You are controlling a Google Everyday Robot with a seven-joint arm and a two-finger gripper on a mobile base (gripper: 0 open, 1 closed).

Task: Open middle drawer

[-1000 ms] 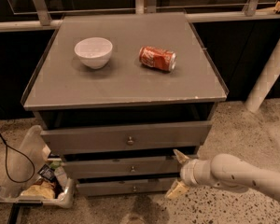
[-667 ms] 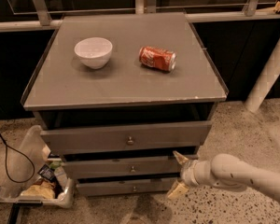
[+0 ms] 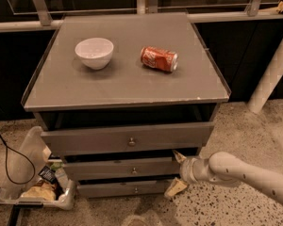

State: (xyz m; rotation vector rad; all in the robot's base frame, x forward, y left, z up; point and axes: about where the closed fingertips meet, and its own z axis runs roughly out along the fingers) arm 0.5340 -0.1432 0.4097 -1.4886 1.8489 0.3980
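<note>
Little is seen to have changed over the last second. The claw (image 3: 178,172), at the near right on the end of the white arm (image 3: 245,173), has been moved a little lower, still by the right end of the middle drawer (image 3: 118,169). Its two fingers (image 3: 178,156) are spread, one above the drawer front's end and one below it. The drawer front is found where it was, second of three, between the bottom drawer (image 3: 122,189) and the top drawer (image 3: 127,138), with its small knob (image 3: 134,171) untouched at the centre. From this it is judged that no pull has yet been made and that the opening remains to be done. Whether the front is actually touched by a finger cannot be told.

At the near left, a clear plastic bin (image 3: 23,157) of wrappers is set on the floor; print is visible on the packets but cannot be read. Farther back, on the worktop (image 3: 132,86), a white bowl (image 3: 94,52) and a red soda can (image 3: 159,59) lying on its side are placed apart. White script is borne by the can, but it cannot be made out, so no brand is confirmed.
</note>
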